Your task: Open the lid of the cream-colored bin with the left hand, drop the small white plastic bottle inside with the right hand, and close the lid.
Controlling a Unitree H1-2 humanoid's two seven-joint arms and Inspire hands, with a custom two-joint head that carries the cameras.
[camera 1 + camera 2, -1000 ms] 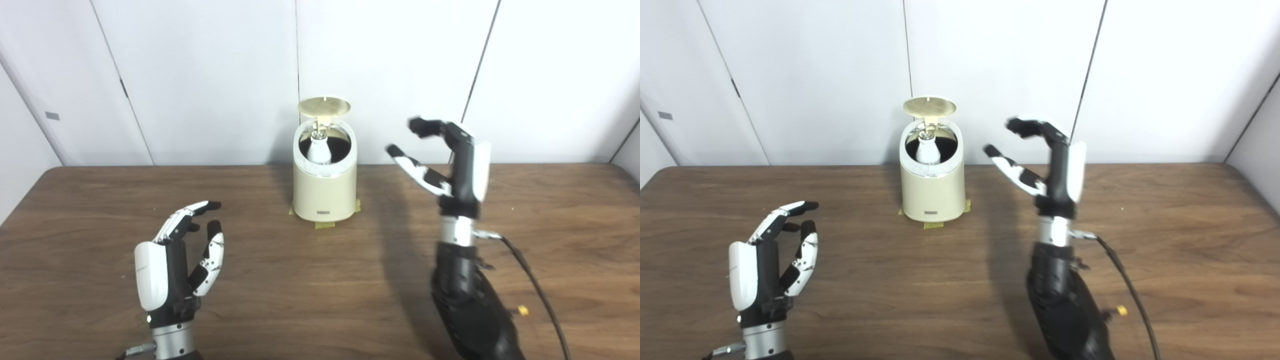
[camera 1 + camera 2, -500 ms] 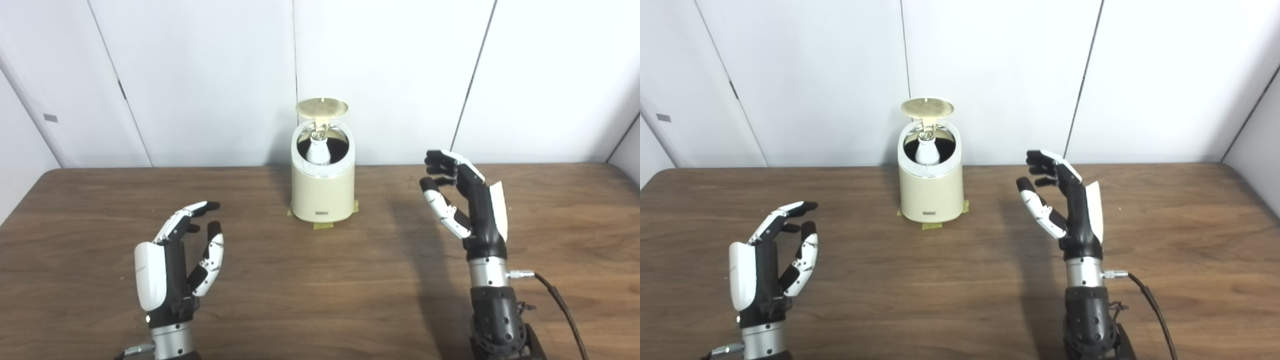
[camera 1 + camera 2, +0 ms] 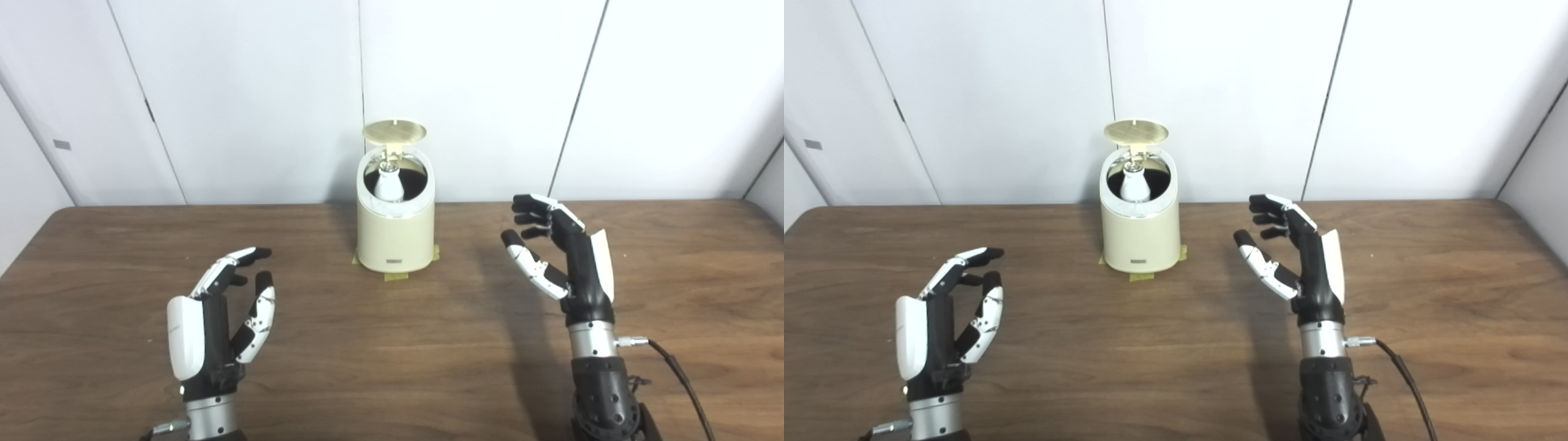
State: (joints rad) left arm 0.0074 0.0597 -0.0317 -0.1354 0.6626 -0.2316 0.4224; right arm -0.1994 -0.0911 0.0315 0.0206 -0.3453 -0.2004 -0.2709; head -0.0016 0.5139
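Right hand (image 3: 560,257) has dropped back from beside the bin (image 3: 395,236) to well above the table (image 3: 380,343), fingers spread, empty. We see the bottle (image 3: 386,184) inside the bin, lid (image 3: 394,131) up, so closing remains. Left hand (image 3: 217,318) unchanged: open, empty, well apart.

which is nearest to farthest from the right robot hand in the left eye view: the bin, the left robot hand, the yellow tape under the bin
From the right robot hand:
1. yellow tape, at the bin's base, to its left
2. cream-colored bin, left and farther back; too close to the tape to rank firmly
3. left robot hand, far left, near edge
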